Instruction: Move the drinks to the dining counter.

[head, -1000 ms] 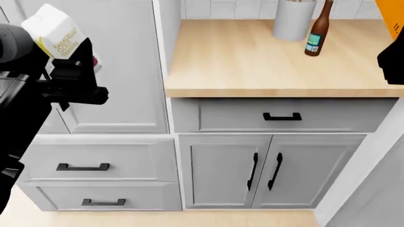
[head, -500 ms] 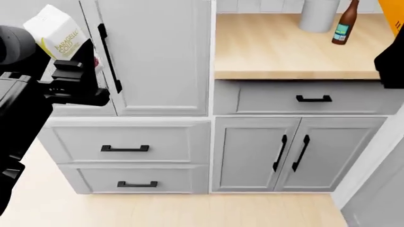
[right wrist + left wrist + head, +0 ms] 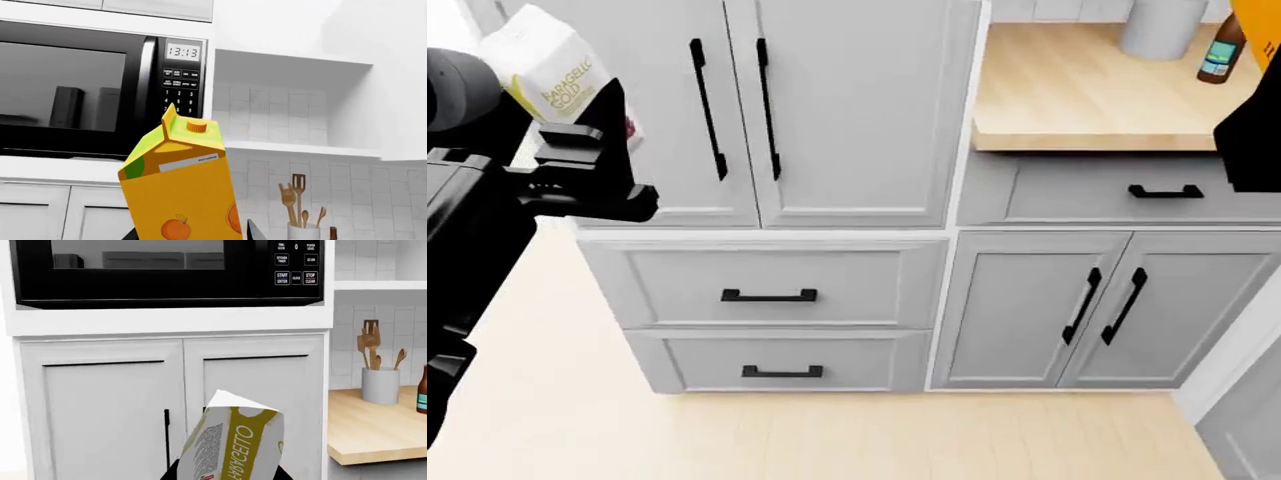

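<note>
Two of the three drinks are in hand, presumably so both go to the dining counter, which is not in view, in one trip: the left gripper (image 3: 574,140) is clamped on the small white carton (image 3: 550,66), and the right gripper, barely visible, appears to hold the orange juice carton (image 3: 183,192) by its base, tilted. One drink, the brown bottle (image 3: 1224,49), stands on the wood countertop (image 3: 1094,95) beside the white crock (image 3: 380,385). Legible writing: "FARAGELLO" and "GOLD" on the white carton; "13:13", "START ENTER" and "STOP CLEAR" on the microwave (image 3: 80,90).
</note>
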Controlling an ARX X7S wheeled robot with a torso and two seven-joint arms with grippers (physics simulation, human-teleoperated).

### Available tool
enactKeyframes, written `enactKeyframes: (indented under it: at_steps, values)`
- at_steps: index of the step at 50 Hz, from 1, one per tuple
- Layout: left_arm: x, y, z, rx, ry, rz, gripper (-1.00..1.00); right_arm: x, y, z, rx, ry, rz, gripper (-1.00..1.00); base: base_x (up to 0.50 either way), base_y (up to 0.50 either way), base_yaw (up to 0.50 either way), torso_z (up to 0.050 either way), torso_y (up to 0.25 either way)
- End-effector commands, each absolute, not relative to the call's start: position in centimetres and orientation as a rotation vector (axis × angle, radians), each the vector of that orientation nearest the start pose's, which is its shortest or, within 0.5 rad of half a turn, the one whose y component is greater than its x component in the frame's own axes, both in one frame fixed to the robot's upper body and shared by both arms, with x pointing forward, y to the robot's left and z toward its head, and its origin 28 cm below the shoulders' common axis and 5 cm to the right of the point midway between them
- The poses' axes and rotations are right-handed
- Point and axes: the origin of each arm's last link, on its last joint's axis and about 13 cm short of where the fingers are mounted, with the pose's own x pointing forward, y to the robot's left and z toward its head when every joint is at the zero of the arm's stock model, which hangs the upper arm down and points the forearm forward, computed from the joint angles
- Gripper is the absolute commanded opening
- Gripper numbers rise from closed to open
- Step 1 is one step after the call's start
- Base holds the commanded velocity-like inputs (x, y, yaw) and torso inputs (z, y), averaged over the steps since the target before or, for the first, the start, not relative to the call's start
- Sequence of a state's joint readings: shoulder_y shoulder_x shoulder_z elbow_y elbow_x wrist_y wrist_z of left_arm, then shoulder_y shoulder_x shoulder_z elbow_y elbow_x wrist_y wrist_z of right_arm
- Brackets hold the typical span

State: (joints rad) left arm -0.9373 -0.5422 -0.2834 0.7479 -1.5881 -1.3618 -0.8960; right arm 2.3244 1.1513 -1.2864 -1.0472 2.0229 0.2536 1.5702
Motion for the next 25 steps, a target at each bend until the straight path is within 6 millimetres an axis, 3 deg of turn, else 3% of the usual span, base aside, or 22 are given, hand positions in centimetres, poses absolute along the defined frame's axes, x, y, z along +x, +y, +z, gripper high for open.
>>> enactKeyframes:
  at_steps: [1, 25]
  values:
    - [19.08, 25.14, 29.63, 0.006, -0.263, -0.109, -1.0, 8.5, -10.26, 36.3, -0.076, -0.621, -0.082, -1.0, -0.13, 0.5, 0.0, 0.0, 0.0]
    - [19.06, 25.17, 29.58, 0.007, -0.263, -0.109, -1.0, 8.48, -10.17, 36.28, -0.095, -0.627, -0.074, -1.0, -0.07, 0.5, 0.0, 0.001, 0.001]
